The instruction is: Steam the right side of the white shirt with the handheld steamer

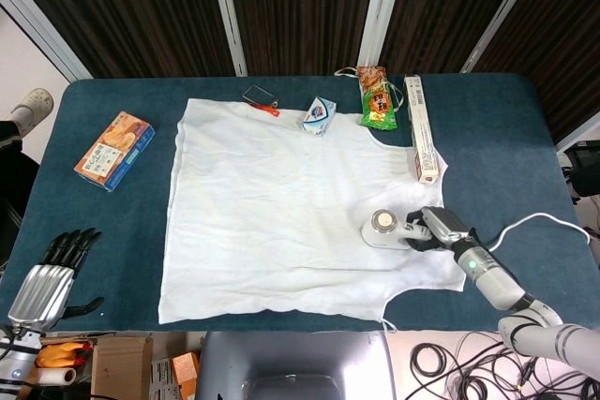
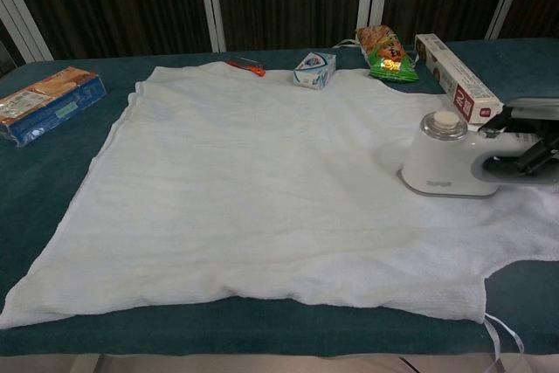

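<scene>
The white shirt (image 1: 281, 208) (image 2: 253, 172) lies spread flat over the dark blue table. On its right side stands the white handheld steamer (image 1: 386, 229) (image 2: 445, 166), head down on the cloth. My right hand (image 1: 442, 229) (image 2: 531, 141) grips the steamer's handle from the right. A white cord (image 1: 534, 224) runs off to the right. My left hand (image 1: 49, 278) hangs at the table's front left corner, off the shirt, fingers apart and holding nothing; the chest view does not show it.
Along the far edge lie a red-handled tool (image 1: 262, 100), a small blue-white pack (image 1: 319, 115), a green snack bag (image 1: 377, 98) and a long white box (image 1: 421, 128) close behind the steamer. An orange biscuit box (image 1: 114, 150) sits at the left.
</scene>
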Tool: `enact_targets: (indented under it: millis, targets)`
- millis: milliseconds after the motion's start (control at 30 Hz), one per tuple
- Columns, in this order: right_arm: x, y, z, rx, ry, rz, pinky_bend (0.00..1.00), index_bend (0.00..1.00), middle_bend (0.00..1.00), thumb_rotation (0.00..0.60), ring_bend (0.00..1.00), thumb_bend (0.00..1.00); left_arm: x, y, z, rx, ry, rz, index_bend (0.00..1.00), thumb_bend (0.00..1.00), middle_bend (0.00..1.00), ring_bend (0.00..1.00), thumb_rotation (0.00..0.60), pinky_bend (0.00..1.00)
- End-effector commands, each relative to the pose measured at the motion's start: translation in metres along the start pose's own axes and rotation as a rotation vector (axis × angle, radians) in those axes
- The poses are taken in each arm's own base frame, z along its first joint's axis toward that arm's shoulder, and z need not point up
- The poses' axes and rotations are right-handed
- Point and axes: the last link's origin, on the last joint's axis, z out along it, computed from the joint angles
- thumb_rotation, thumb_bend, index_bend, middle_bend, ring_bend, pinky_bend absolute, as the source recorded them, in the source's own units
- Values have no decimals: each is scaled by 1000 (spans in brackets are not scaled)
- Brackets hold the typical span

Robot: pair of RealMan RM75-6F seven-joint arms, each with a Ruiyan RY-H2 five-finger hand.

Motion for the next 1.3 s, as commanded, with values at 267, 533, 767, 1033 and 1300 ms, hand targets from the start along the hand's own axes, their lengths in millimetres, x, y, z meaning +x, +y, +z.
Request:
enact_targets:
  millis: [267,533,767,1033,1300]
  targets:
    - [28,29,4,-81,102,55,1000,1000,957,600,958,807,-2,1,1,0,-7,4,43,9,50,0,600,69]
    - [37,44,-27,-58,147,35,1000,1000,958,600,958,806,-1,1,1,0,-4,3,43,9,51,0,600,69]
    - [32,82,-47,-163,148,23,1000,1000,958,600,927,806,-2,2,0,-5,-7,3,43,9,50,0,600,69]
    - [22,111,-52,-250,104,74,1000,958,938,600,831,806,-3,2,1,-4,-13,3,43,9,51,0,600,69]
    - [21,122,-56,-259,131,34,852,570,593,600,538,776,-3,3,1,-8,-18,2,43,8,51,0,600,69]
